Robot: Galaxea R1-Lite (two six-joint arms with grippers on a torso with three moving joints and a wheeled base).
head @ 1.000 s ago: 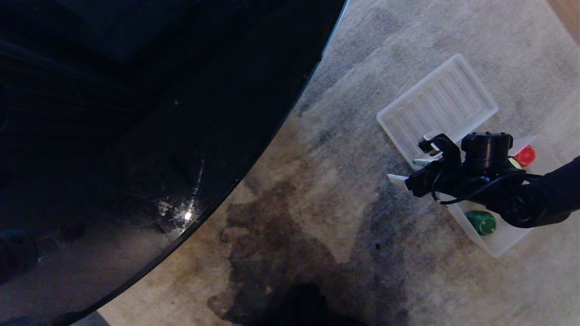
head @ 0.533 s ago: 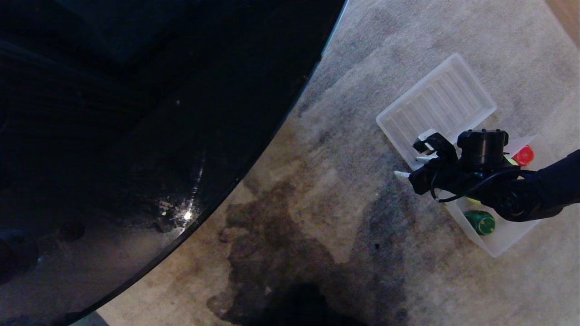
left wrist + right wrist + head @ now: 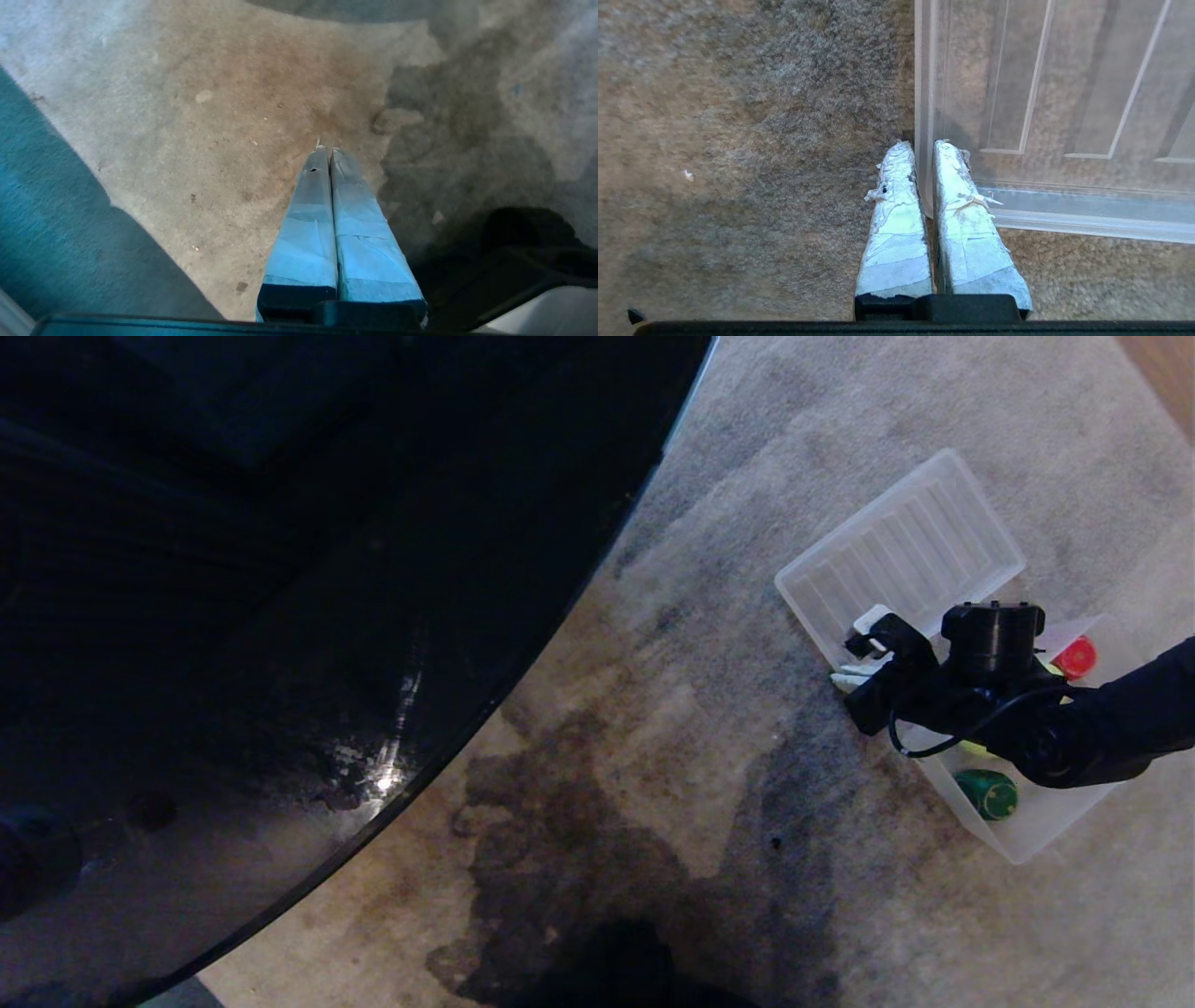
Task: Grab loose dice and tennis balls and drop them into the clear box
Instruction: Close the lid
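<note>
The clear box (image 3: 1038, 833) lies on the carpet at the right, partly under my right arm. A dark green rounded piece (image 3: 987, 793) rests inside it. Yellow-green slivers (image 3: 977, 748) show behind the arm; I cannot tell whether they are a tennis ball or a die. My right gripper (image 3: 846, 678) is shut on the corner rim of the flat ribbed lid (image 3: 904, 555). In the right wrist view its fingertips (image 3: 923, 144) pinch the lid's edge (image 3: 924, 93), one inside and one outside. My left gripper (image 3: 327, 150) hangs shut and empty over stained carpet.
A small red rounded piece (image 3: 1075, 656) sits at the box's far end. A large dark glossy curved surface (image 3: 280, 616) fills the left of the head view. Stained grey carpet (image 3: 653, 784) lies between it and the box.
The right gripper's fingers have gone from wide apart to shut on the lid's corner, and the hand has shifted a little toward the lid. The left arm has not moved.
</note>
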